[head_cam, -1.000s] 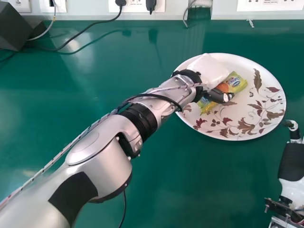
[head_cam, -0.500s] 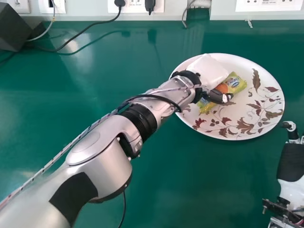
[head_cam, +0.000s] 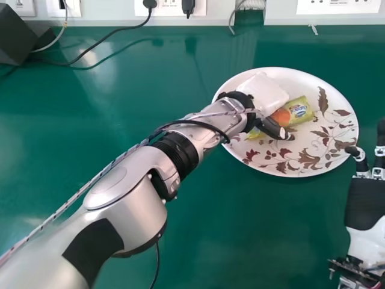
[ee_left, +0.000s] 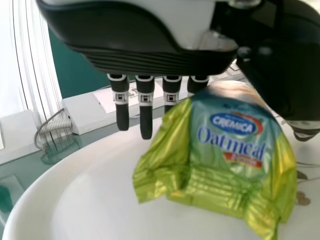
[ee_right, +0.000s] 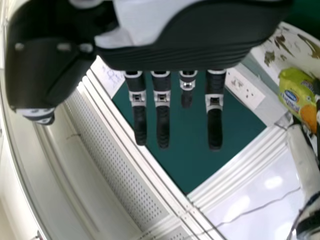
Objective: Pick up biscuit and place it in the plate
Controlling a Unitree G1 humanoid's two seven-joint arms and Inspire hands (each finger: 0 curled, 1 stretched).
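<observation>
My left hand [head_cam: 263, 93] is over the plate [head_cam: 307, 164], its thumb crossing in front of the green-yellow biscuit packet [head_cam: 299, 112], which is within the plate's rim. In the left wrist view, the packet [ee_left: 230, 150] stands out large below the palm, beside the straight fingers of my left hand [ee_left: 145, 107]; whether it touches them cannot be told. My right hand [head_cam: 366, 201] is at the right edge, near the plate, with fingers extended. The right wrist view has my right hand [ee_right: 163, 107] with straight fingers, and the packet [ee_right: 297, 95] farther off.
Behind the plate runs the wall with sockets [head_cam: 338, 6] and plugged-in cables. A dark box [head_cam: 21, 36] stands at the back left on the green table [head_cam: 252, 235]. A black cable [head_cam: 111, 40] crosses the table's back left.
The packet has tipped and turned slightly under my left hand, whose thumb has swung a little downward. My right hand has come farther in from the right, bringing more of its fingers into view.
</observation>
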